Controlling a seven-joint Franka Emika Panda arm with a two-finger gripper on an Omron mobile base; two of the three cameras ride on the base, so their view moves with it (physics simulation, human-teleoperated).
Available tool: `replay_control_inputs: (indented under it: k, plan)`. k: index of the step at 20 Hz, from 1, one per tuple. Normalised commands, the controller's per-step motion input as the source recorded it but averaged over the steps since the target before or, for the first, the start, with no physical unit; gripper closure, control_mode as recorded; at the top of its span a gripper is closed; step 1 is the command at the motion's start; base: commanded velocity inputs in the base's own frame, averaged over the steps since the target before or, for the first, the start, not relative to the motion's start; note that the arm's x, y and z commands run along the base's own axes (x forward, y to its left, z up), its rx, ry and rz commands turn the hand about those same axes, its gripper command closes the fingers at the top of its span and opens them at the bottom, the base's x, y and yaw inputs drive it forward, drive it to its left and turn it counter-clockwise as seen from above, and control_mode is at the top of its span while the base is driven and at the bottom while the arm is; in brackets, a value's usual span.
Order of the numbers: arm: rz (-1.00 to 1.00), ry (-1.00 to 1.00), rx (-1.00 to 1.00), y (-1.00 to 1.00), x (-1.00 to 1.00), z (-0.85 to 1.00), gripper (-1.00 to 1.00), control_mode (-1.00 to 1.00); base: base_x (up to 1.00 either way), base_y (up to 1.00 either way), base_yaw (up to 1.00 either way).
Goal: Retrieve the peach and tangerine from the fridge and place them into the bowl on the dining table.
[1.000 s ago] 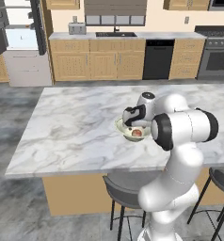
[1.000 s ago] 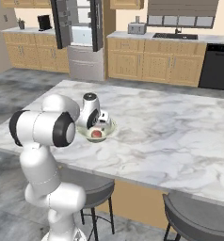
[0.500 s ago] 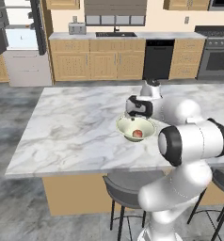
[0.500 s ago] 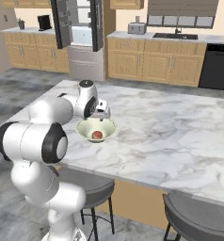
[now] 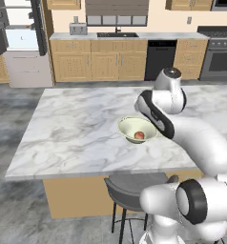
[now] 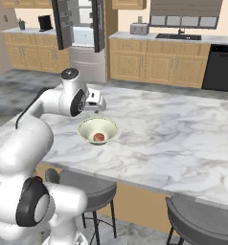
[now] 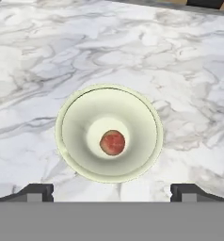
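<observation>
The pale cream bowl (image 7: 67, 117) stands on the dining table (image 7: 38, 47), its marble top white with grey veins. Alone in the bowl's middle lies the reddish peach (image 7: 112, 142). My gripper (image 7: 111, 192) hangs open above the bowl with nothing between its fingertips (image 7: 36, 192). Seen from the right base, the gripper (image 6: 96, 108) is just above the far left rim of the bowl (image 6: 87, 125), apart from the peach (image 6: 98, 137). From the left base, the bowl (image 5: 127, 125) and peach (image 5: 139, 135) show beside my forearm. The fridge (image 6: 82, 28) stands open far behind. The tangerine is a small orange spot inside it.
Dark stools (image 5: 134, 186) (image 6: 87, 184) (image 6: 202, 220) stand under the table's near edge. Wooden cabinets, a sink counter and a black dishwasher (image 5: 158, 59) line the back wall. The fridge (image 5: 20, 43) has both upper doors swung wide.
My gripper has risen from inside the bowl to above its rim, and the elbow has swung outward. The peach stays lying in the bowl.
</observation>
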Motion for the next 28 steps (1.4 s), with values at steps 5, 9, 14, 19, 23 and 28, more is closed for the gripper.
replay_control_inputs:
  k: [5, 9, 14, 19, 23, 28]
  plan:
    - [0.00, -0.16, 0.00, -0.18, -1.00, 0.49, -1.00, -1.00, 0.00, 0.00, 0.00]
    - [0.00, -0.09, 0.00, -0.07, -0.96, 0.01, -1.00, -1.00, 0.00, 0.00, 0.00]
    - [0.00, 0.00, 0.00, 0.00, -0.70, 0.00, -1.00, -1.00, 0.00, 0.00, 0.00]
    - [0.00, 0.00, 0.00, 0.00, -0.21, 0.00, -1.00, 1.00, -0.23, 0.06, 0.00]
    - [0.00, 0.00, 0.00, 0.00, 0.00, 0.00, -1.00, 1.00, -0.08, 0.59, -0.02]
    - [0.00, 0.00, 0.00, 0.00, 0.00, 0.00, -1.00, 1.00, -0.01, 0.99, -0.14]
